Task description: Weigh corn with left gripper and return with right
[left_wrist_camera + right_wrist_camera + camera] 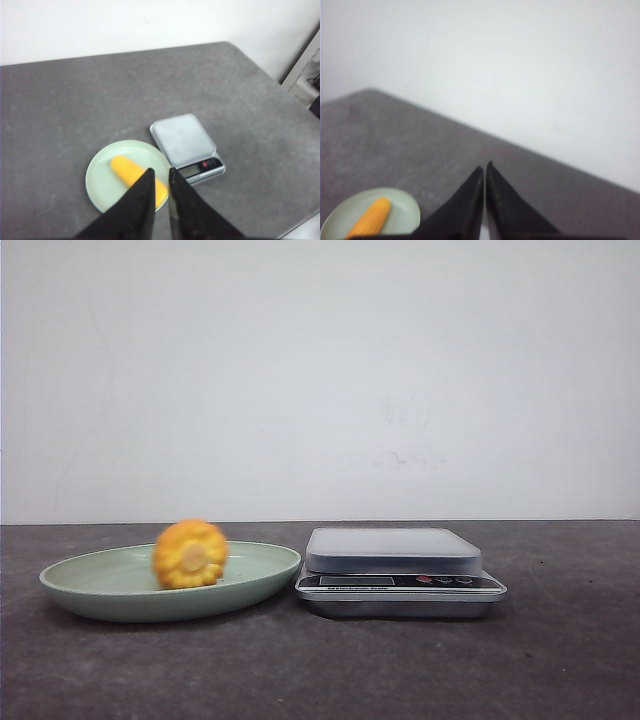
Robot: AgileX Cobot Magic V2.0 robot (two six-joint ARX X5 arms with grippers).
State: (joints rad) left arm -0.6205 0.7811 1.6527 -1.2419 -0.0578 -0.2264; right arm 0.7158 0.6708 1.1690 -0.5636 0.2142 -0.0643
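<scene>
The corn (190, 554) lies on the pale green plate (70, 585) at the left of the table, its pale cut end facing the front view. The silver kitchen scale (393, 550) stands just right of the plate with nothing on its platform. Neither gripper shows in the front view. In the left wrist view my left gripper (161, 170) hangs high above the corn (127, 170), plate (100, 180) and scale (182, 139), jaws a narrow gap apart and empty. My right gripper (484, 166) is shut and empty, high up, with the corn (370, 220) and plate (402, 212) far below.
The dark grey table (560, 660) ends at a white wall (320, 380) behind. In the left wrist view the table's right edge (280, 87) shows, with pale furniture and cables beyond it.
</scene>
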